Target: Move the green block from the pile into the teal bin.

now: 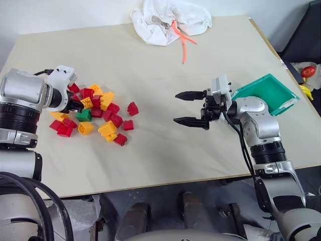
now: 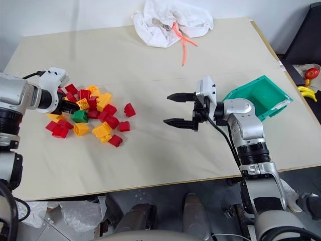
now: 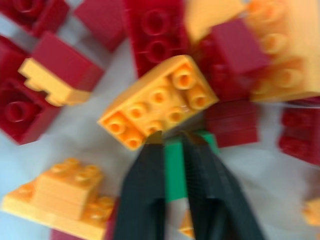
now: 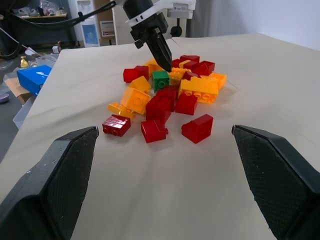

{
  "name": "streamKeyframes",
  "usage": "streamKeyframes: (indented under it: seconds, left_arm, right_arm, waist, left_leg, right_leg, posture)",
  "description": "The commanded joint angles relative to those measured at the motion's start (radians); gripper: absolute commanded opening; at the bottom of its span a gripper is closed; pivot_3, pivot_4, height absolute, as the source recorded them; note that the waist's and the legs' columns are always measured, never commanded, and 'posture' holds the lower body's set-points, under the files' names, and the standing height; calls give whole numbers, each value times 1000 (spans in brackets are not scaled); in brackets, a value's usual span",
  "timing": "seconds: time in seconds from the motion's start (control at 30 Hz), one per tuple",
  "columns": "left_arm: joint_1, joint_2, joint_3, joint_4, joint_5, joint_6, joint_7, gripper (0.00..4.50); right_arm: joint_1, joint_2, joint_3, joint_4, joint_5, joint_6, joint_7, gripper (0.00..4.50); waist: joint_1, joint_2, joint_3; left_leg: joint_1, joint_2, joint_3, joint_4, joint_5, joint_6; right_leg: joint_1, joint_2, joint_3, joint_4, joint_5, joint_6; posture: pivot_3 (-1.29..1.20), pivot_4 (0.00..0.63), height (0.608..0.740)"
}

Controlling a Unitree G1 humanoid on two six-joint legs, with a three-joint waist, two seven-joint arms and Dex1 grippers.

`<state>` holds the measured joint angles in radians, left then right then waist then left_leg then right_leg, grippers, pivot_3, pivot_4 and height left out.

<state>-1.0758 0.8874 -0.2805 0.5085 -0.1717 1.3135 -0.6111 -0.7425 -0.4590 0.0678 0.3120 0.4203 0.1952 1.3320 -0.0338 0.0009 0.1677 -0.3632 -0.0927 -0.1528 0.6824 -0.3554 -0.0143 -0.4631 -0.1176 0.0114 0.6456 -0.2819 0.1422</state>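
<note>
One green block (image 1: 84,115) sits in the pile (image 1: 95,114), outside the teal bin (image 1: 268,93).

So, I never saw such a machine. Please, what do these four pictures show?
It is a two-armed robot. Two pictures come from its head, looking down on a table; two come from cameras on its wrists. On the table lie a pile of red and yellow bricks with one green block, a teal bin and a white cloth. The left pincer reaches into the pile at the green block, its fingers close together. The right pincer is open, holding nothing.
</note>
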Motion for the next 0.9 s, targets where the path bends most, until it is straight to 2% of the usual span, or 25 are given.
streamKeyframes:
  seconds: [0.03,0.3,0.53,0.63,0.67,0.7,0.83,0.9]
  left_arm:
    - [-30,12,18,-15,13,75,-3,2014]
    - [-7,-42,56,5,-19,173,-9,4323]
    - [17,-61,51,50,-8,137,-7,4323]
    - [14,-56,46,53,-5,124,-10,3782]
    - [12,-55,48,48,-10,129,-13,3367]
    - [7,-55,56,45,-10,127,-8,3251]
    - [-4,-52,87,6,-12,101,2,2204]
    - [2,-49,94,-44,-16,68,-8,2187]
  right_arm:
    - [-8,-8,-25,-41,8,-22,-5,4500]
    - [-9,-5,-22,-39,2,-31,-7,4500]
    - [-6,-4,-19,-40,-2,-37,-10,4500]
    - [-5,-4,-19,-39,-4,-39,-12,4500]
    - [-5,-3,-19,-39,-4,-39,-13,4500]
    - [-5,-4,-20,-40,-4,-39,-15,4500]
    - [1,-11,-29,-45,-3,-36,-24,4500]
    - [7,-18,-33,-53,-1,-30,-29,4500]
  waist:
    - [-1,0,0]
    - [1,0,0]
    - [-6,0,0]
    - [-4,0,0]
    - [-4,0,0]
    - [-4,0,0]
    - [-4,0,0]
    - [-3,0,0]
  left_leg:
    - [-1,0,0,0,0,0]
    - [-2,0,-1,1,0,0]
    - [-3,0,-1,2,0,0]
    - [-3,0,-1,2,0,0]
    - [-3,0,-1,2,0,0]
    - [-3,0,-1,2,0,0]
    - [-3,0,-1,2,0,0]
    - [-3,0,-1,2,0,0]
  right_leg:
    - [0,0,0,0,0,0]
    - [-1,0,-1,0,0,0]
    - [-2,0,-1,0,0,0]
    - [-2,0,-1,1,0,0]
    - [-2,0,-1,1,0,0]
    - [-2,0,-1,1,0,0]
    - [-2,-1,-1,1,0,0]
    - [-2,0,-1,1,0,0]
  posture:
    - [0,150,740]
    - [0,150,740]
    - [0,150,740]
    - [0,150,740]
    - [0,150,740]
    - [0,150,740]
    - [0,150,740]
    - [0,150,740]
